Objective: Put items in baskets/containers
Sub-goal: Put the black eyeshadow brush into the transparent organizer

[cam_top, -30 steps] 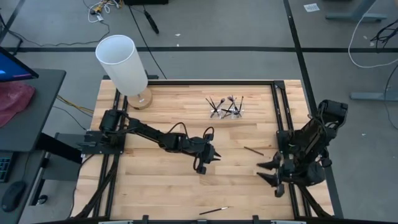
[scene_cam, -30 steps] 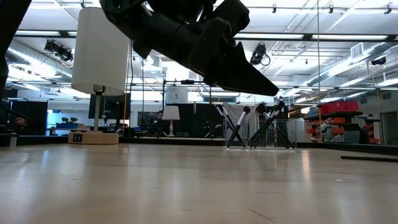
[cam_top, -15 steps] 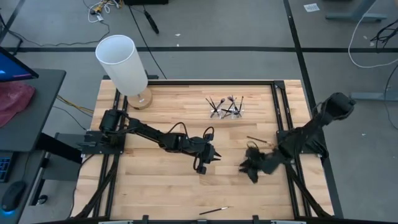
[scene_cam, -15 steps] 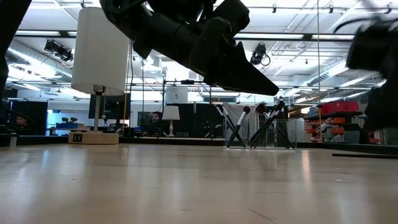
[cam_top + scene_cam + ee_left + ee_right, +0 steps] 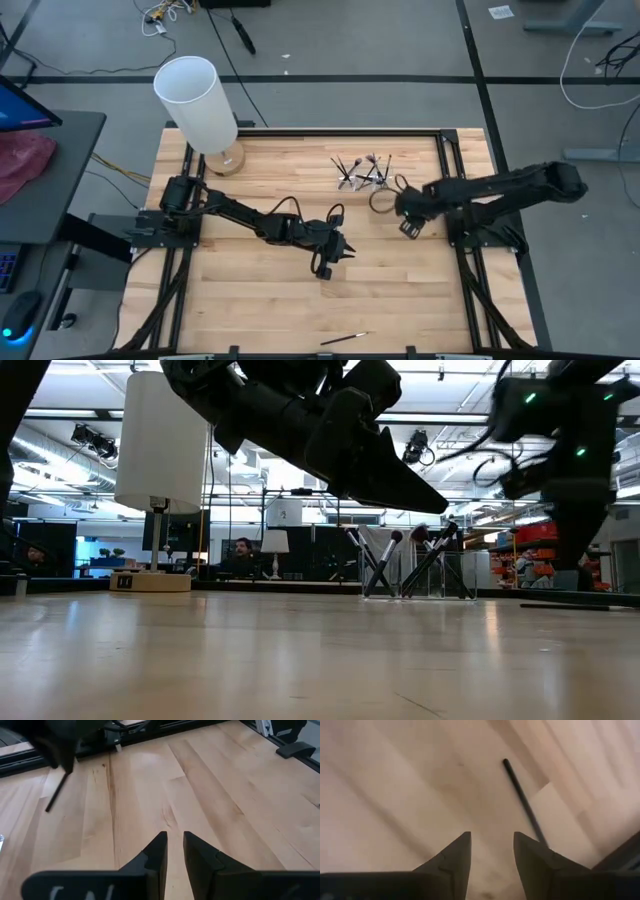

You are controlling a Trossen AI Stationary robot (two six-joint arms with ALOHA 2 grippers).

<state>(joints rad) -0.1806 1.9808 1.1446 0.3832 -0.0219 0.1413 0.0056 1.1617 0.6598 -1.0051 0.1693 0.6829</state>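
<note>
Several makeup brushes stand leaning in a small clear holder [image 5: 365, 172] [image 5: 420, 565] at the far middle of the table. One dark brush [image 5: 522, 800] [image 5: 56, 795] lies flat on the wood under my right gripper [image 5: 408, 226] [image 5: 492, 852]. That gripper points down, open, and the brush runs past the outer side of one finger rather than between the two. Another brush [image 5: 345, 339] lies at the near edge. My left gripper [image 5: 337, 250] [image 5: 175, 852] hovers over the table's middle, its fingers a narrow gap apart with nothing between them.
A tall white cylinder [image 5: 197, 100] on a round wooden base stands at the far left corner. Black frame rails [image 5: 452, 160] run along the table's sides. Bare wood lies between the two grippers and toward the near edge.
My right gripper has swung in from the table's right edge toward the left and far side. It has tipped over to point down, and now hangs over the brush lying near the holder. That brush has shifted toward the far side.
</note>
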